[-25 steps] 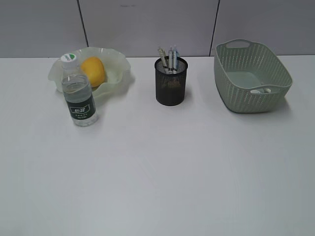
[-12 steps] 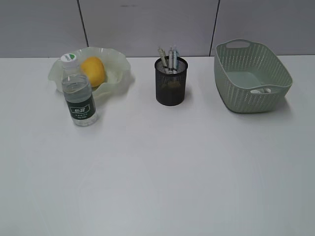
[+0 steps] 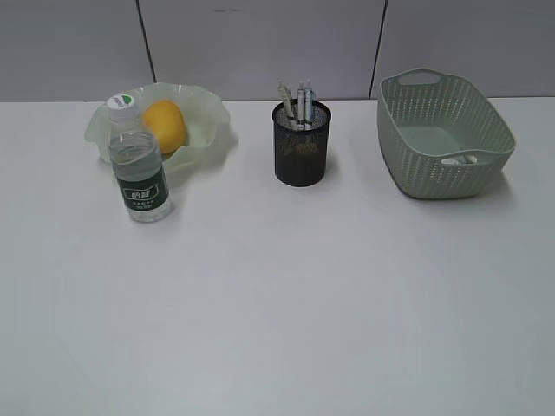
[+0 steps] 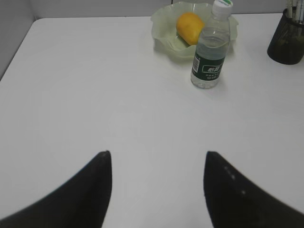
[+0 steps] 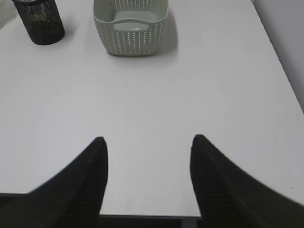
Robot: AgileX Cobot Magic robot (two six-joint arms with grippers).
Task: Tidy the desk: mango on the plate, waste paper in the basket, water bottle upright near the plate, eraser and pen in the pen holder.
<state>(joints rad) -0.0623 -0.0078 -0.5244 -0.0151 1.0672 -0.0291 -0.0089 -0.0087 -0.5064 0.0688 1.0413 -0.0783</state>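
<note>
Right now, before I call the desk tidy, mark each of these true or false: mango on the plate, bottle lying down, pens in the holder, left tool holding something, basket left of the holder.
1. The mango sits in the plate. True.
2. The water bottle lies on its side. False: it stands upright, just in front of the plate.
3. Pens stand in the pen holder. True.
4. The left tool grips something. False: its jaws stand apart with only bare table between them.
5. The basket is left of the pen holder. False: in the exterior view it is to the right.
</note>
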